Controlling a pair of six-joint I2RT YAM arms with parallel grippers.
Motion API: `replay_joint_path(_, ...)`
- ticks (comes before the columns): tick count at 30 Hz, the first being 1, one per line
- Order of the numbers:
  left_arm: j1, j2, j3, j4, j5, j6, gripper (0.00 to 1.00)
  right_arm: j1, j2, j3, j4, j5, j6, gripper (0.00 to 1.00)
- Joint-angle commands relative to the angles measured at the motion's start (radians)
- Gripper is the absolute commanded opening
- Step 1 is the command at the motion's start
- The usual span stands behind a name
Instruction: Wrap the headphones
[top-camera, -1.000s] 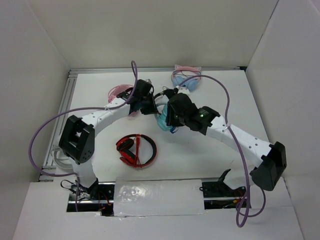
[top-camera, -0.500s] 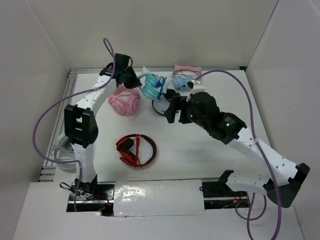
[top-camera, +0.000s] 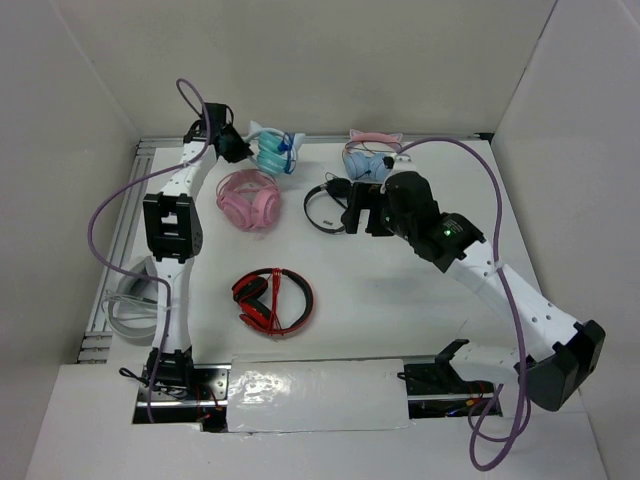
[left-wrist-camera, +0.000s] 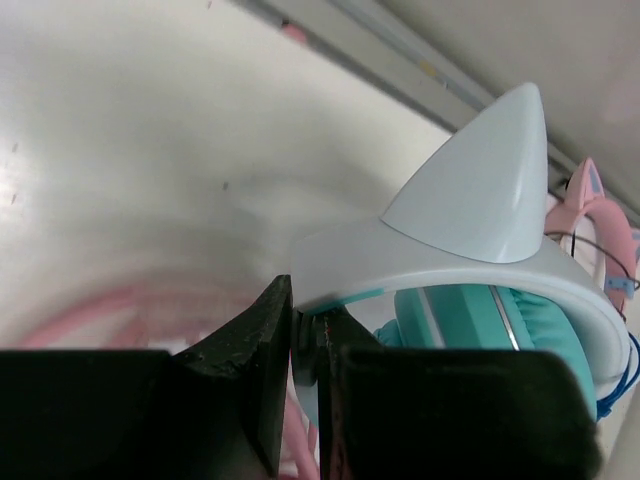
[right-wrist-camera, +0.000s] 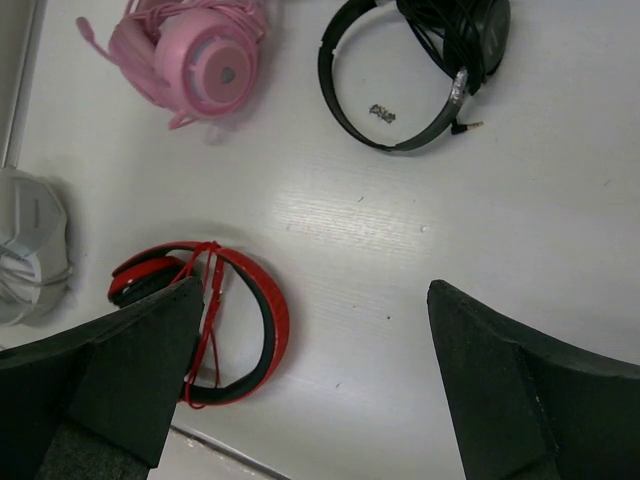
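Top view: left gripper (top-camera: 232, 147) is too small to read its jaws. Left wrist view shows them clamped on the white headband of the headphones (left-wrist-camera: 470, 250), with the earcups partly hidden behind the gripper. Headphones are at the far-left back rail (top-camera: 320, 138), behind the pink pair (top-camera: 250, 198); lifted or resting, can't tell. Right gripper (right-wrist-camera: 315, 290) has jaws wide apart, nothing between, over bare table (right-wrist-camera: 400, 250) between the red pair (right-wrist-camera: 215, 320) and black pair (right-wrist-camera: 400, 70).

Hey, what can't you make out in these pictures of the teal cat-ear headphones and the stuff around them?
Teal cat-ear headphones: their thin blue cable is too small in the top view, cut by the edge in the left wrist view.
Their ear cups: left wrist view, partly behind the left gripper.
Pink over-ear headphones: blurred in the left wrist view.
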Motion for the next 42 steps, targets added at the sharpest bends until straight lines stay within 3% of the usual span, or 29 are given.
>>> replay_joint_path(1, -0.020, 0.054, 0.118, 0.187, 0.025, 0.003, 0.00, -0.057, 0.032, -0.011, 0.060, -0.060, -0.015, 1.00)
replay_joint_path(5, -0.064, 0.100, 0.133, 0.339, -0.082, 0.077, 0.00, -0.108, 0.069, -0.013, 0.055, -0.088, -0.005, 1.00)
replay_joint_path(9, -0.115, 0.164, 0.167, 0.445, -0.101, 0.146, 0.00, -0.152, 0.113, -0.022, 0.072, -0.134, 0.005, 1.00)
replay_joint_path(22, -0.152, 0.246, 0.169, 0.451, -0.099, 0.111, 0.00, -0.225, 0.211, 0.006, 0.048, -0.218, 0.010, 1.00)
replay_joint_path(27, -0.152, 0.213, 0.120, 0.442, -0.101, 0.086, 0.23, -0.226, 0.219, 0.010, 0.043, -0.209, 0.012, 1.00)
replay_joint_path(30, -0.152, 0.200, 0.112, 0.445, -0.101, 0.086, 0.52, -0.226, 0.224, 0.018, 0.040, -0.209, 0.010, 1.00)
replay_joint_path(35, -0.147, 0.140, 0.101, 0.437, -0.033, 0.066, 0.80, -0.226, 0.225, 0.024, 0.049, -0.261, -0.019, 1.00)
replay_joint_path(36, -0.147, 0.140, 0.092, 0.442, -0.024, 0.068, 0.89, -0.226, 0.224, 0.027, 0.048, -0.261, -0.019, 1.00)
replay_joint_path(39, -0.147, 0.066, 0.063, 0.453, -0.018, 0.072, 0.99, -0.226, 0.204, 0.024, 0.052, -0.237, -0.019, 1.00)
replay_joint_path(42, -0.147, 0.010, 0.063, 0.430, 0.000, 0.083, 0.99, -0.225, 0.161, 0.013, 0.068, -0.224, -0.012, 1.00)
